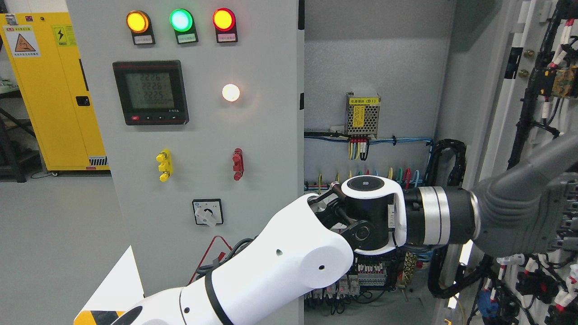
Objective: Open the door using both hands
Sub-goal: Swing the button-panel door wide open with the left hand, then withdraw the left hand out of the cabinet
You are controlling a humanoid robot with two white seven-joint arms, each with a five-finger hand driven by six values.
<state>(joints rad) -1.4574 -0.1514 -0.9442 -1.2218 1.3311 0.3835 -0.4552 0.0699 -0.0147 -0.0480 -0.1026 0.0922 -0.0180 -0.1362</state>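
Observation:
The grey cabinet's left door, with lamps, a meter and switches on its face, stands closed. The right door is swung wide open at the picture's right, its wired inner face showing. My left arm rises from the lower left and reaches across the open compartment. Its grey left hand lies against the inner side of the right door, partly cut off by the picture's edge. My right arm is out of view.
Inside the cabinet sit a power supply, blue cable runs and terminal blocks. A black cable chain hangs by the hinge side. A yellow cabinet stands at the far left on the grey floor.

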